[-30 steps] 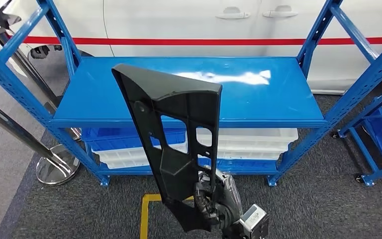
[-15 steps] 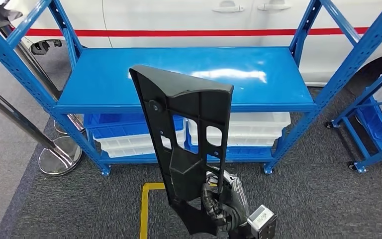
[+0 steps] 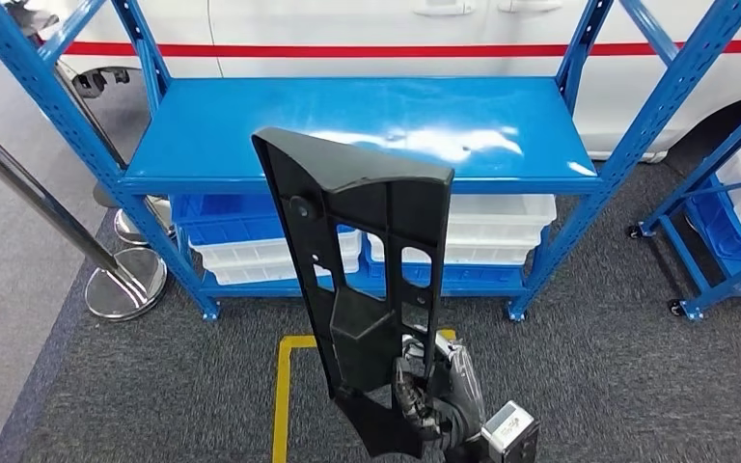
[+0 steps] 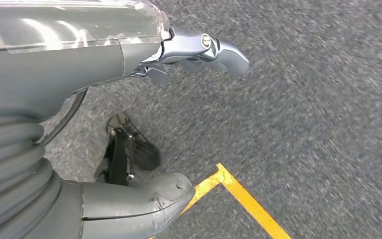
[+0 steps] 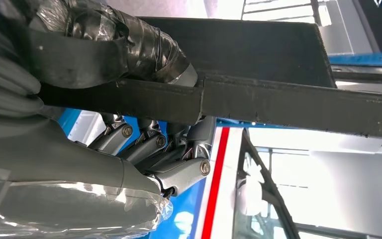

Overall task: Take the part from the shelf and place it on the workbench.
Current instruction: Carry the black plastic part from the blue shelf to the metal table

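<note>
Right robot hand (image 3: 431,397) grips the part (image 3: 362,280); wrist view shows its fingers (image 5: 151,144) beneath.

A white car (image 3: 367,24) with a red stripe (image 3: 396,48) stands behind. Yellow tape (image 3: 281,405) marks the grey carpet (image 3: 637,386). A chrome stanchion base (image 3: 125,285) sits nearby.

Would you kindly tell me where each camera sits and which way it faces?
Head view: high, looking down at the shelf; right hand holds the part.
Left wrist view: behind the left hand, facing carpet and a yellow line.
Right wrist view: behind the right hand, along the part.
Head and right wrist views share part and shelf.
</note>
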